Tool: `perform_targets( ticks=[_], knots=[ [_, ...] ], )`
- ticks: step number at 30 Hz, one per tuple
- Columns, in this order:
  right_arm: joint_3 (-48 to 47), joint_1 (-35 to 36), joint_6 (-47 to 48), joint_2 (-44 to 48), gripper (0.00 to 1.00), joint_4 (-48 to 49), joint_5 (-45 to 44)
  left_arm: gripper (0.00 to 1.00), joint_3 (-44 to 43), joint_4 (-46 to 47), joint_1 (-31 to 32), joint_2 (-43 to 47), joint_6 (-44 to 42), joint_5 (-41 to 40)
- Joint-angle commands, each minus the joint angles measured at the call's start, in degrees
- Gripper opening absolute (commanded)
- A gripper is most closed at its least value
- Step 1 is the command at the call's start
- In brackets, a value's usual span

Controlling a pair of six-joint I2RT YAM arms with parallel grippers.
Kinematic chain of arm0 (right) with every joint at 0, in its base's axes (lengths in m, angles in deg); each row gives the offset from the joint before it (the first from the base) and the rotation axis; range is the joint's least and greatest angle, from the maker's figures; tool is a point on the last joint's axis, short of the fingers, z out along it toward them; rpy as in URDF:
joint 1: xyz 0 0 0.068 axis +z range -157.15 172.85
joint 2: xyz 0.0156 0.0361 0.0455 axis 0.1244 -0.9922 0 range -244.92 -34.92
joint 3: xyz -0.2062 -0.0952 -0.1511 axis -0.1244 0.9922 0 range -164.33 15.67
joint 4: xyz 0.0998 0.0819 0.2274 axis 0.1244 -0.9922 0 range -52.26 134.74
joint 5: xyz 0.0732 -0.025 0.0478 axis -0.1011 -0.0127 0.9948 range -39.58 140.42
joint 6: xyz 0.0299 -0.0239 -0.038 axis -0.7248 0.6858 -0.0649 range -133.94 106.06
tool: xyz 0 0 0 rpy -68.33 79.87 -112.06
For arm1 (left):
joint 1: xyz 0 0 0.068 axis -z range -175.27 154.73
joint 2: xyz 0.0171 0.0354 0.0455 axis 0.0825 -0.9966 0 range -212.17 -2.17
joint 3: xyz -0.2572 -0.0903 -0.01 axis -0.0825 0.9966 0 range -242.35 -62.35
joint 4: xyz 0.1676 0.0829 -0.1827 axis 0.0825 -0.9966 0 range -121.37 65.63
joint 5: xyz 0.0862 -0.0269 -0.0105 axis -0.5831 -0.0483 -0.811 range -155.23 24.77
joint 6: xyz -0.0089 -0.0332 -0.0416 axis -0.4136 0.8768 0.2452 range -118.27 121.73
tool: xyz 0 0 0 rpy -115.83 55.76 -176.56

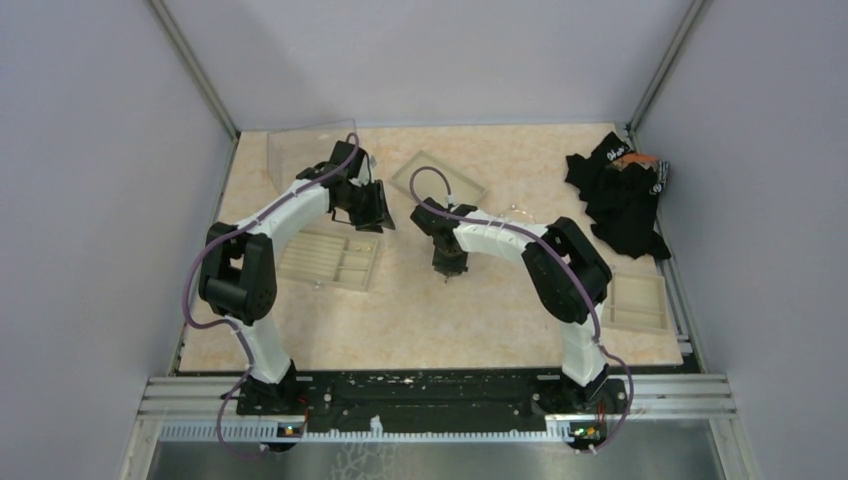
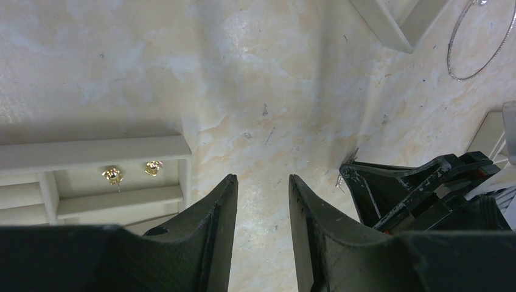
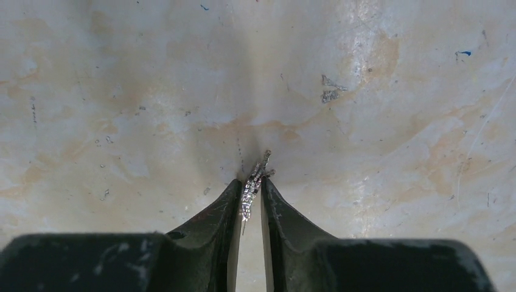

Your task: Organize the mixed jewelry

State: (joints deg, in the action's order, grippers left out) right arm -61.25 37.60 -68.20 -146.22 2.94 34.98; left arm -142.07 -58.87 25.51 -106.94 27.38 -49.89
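Nearest your bases, a spare beige tray [image 1: 635, 300] sits by the right arm at the right edge of the tabletop [image 1: 420, 330], well apart from the work.

A little farther out, your right gripper [image 3: 249, 187] points down at bare tabletop near the middle. Its jaws are nearly together and clamped on a small silvery piece [image 3: 254, 176]. The piece stands on edge between the tips, and its far end seems to touch the surface. I read the step in hand as the pick of that piece, and it does not look lifted yet.

To the left lies the compartmented tray [image 1: 330, 260]. One of its end compartments holds two gold studs [image 2: 112, 175] side by side. Your left gripper [image 2: 261, 188] hovers just beside that end of the tray, jaws apart with only tabletop showing between them.

Farther out, the thin silvery loop [image 2: 449, 55] lies flat on the tabletop near the corner of another shallow tray [image 1: 450, 180] and is not yet sorted. The black cloth heap [image 1: 620, 195] sits far right, close beside the right arm's elbow.

For the next move, I'd raise the right arm straight up and check the wrist view to see that the piece comes with it. A sliver that thin may twist or slip from the tips. Then carry it left to a compartment of the tray. Mind your left arm, which hangs close to that route.
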Motion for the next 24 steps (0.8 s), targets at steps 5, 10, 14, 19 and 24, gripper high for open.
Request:
perform_targets(
  ticks=[5, 10, 14, 19, 24],
  knots=[
    [-1.0, 0.7, 0.0, -2.0, 0.0, 0.9, -0.4, 0.43, 0.9, 1.0, -0.4, 2.7, -0.2, 1.2],
    [1.6, 0.8, 2.1, 1.8, 0.0, 4.5, -0.9, 0.43, 0.9, 1.3, -0.4, 2.3, -0.2, 2.1],
    [3.5, 0.7, 2.4, 4.4, 0.0, 4.5, -2.0, 0.43, 0.6, 1.4, -0.4, 2.2, -0.1, 2.3],
    [5.7, 0.7, 2.9, 6.8, 0.0, 4.1, -2.9, 0.42, 0.4, 1.5, -0.4, 2.0, 0.0, 2.5],
    [8.1, 0.6, 3.9, 10.1, 0.0, 3.7, -4.7, 0.42, 0.5, 1.5, -0.3, 2.0, 0.3, 2.5]
  ],
)
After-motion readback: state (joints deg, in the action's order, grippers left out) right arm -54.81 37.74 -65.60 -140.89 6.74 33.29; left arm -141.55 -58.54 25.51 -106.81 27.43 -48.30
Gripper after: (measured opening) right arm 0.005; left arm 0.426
